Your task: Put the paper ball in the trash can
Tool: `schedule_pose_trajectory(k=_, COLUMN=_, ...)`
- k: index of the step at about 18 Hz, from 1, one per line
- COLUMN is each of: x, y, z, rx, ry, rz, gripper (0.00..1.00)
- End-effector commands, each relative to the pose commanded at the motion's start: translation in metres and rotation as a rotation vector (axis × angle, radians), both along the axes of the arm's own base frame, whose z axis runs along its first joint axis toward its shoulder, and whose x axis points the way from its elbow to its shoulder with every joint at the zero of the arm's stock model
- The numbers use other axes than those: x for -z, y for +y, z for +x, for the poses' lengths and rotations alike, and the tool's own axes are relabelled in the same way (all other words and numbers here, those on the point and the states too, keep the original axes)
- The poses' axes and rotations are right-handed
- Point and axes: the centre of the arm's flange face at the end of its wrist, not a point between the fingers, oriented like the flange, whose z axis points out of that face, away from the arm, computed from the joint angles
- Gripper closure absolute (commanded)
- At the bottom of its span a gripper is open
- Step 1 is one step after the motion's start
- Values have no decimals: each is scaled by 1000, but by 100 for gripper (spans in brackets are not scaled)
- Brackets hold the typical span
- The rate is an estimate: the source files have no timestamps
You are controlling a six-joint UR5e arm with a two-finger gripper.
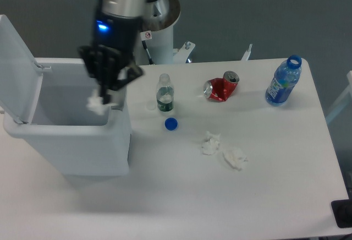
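The trash can (71, 149) is a large white bin at the left of the table, with its flip lid (14, 58) standing open. My gripper (104, 92) hangs over the bin's open mouth, near its right rim. It is shut on the paper ball (97, 104), a small white wrinkly wad that sits at the fingertips just above the inside of the bin.
A small clear bottle (164, 93) and a blue cap (171, 123) stand just right of the bin. A crushed red can (221, 87) and a blue bottle (283, 81) are further right. Two flatter paper wads (210, 142) (235, 157) lie mid-table. The arm's base pillar (163, 36) is behind.
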Motion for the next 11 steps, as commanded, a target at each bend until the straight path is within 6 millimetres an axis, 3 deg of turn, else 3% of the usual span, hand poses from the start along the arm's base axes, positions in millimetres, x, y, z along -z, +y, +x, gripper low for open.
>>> schedule_pose_trajectory(k=7, x=3, y=-8, z=19, rx=32, ry=10, rz=1, gripper=0)
schedule_pose_trajectory(k=9, x=0, y=-10, z=13, rx=21, ry=46, rz=0, gripper=0)
schedule_pose_trajectory(k=11, x=0, y=-17, z=-7, rx=17, ry=134, rz=-28, gripper=0)
